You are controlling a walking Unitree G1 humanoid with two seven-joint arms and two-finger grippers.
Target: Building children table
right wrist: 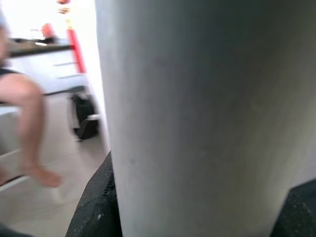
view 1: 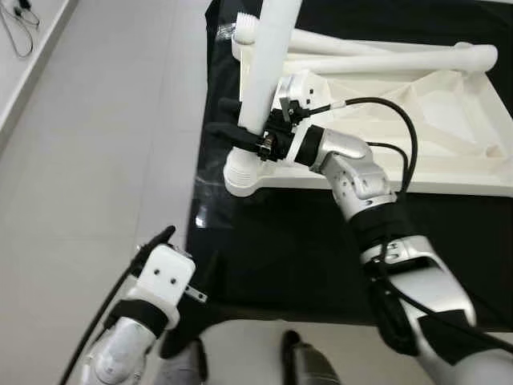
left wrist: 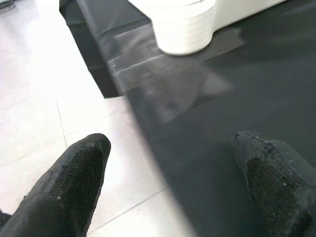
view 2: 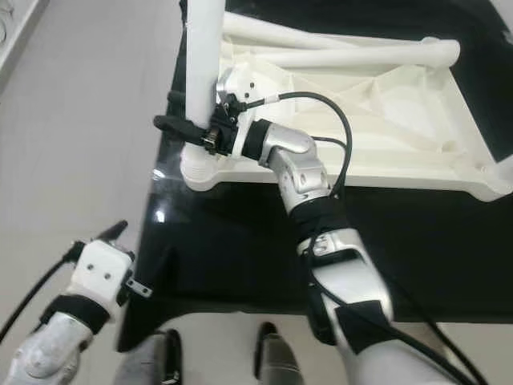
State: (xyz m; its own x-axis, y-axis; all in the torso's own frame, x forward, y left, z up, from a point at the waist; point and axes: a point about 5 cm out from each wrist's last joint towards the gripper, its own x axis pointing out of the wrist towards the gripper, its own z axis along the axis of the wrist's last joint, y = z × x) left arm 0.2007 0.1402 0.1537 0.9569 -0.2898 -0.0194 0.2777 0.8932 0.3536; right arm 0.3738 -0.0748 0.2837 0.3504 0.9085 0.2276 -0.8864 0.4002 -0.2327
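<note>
On black mat (view 1: 280,257), right tool (view 1: 240,136) clamped around upright table leg (view 1: 268,56), loose legs (view 1: 401,58) beyond, left tool (left wrist: 168,187) apart.

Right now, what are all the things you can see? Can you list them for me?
Table top: one, white, lying underside up on the black mat.
Standing table leg: one, white, upright in the corner socket, held by the right hand.
Loose table legs: two, white, lying across the table top.
Mat: one, black, spread over a work table.
Floor: pale grey tiles, beside the mat.
Person's leg: one, bare, in the background of the right wrist view.
Right hand: black fingers around the standing leg.
Left hand: open, low over the mat's edge.
</note>
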